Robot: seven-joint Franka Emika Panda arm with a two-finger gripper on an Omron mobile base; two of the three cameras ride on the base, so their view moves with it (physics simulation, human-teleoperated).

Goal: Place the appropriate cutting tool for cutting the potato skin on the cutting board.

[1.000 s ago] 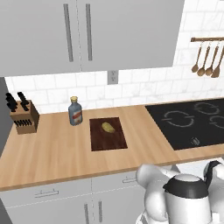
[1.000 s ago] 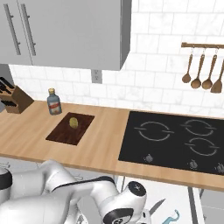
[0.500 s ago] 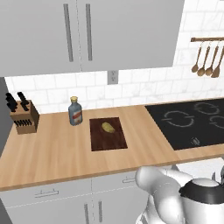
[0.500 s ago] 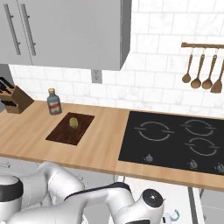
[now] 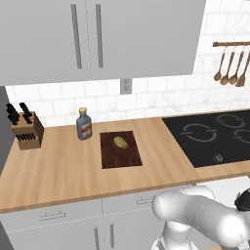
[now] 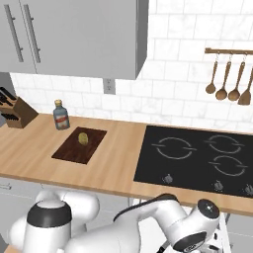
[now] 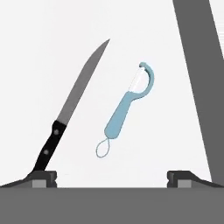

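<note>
Countertop [image 5: 58,176] of light wood is seen in both base views, and on it one dark brown cutting board [image 5: 120,149] lies flat, with one small yellowish potato [image 5: 120,142] resting on its upper half. One bottle [image 5: 84,125] with a red label is stood upright just beside the board's far left corner, and one wooden knife block [image 5: 27,130] holding several black-handled knives is placed well apart at the left end of the counter. One black cooktop [image 5: 215,136] with three ring markings is set into the counter to the right of the board, and four wooden utensils [image 5: 230,71] are hung from a rail on the tiled wall above it. In the hand view, two tools are laid on a pale surface: one peeler [image 7: 127,104] with a light blue handle, a pale head and a thin loop at its tail, and one knife [image 7: 72,106] with a black handle and a grey blade to its left, near but apart. The gripper [image 7: 112,177] is held wide open with nothing between its fingertips [image 7: 43,177], one seen at each lower corner; the peeler is not touched by them.
</note>
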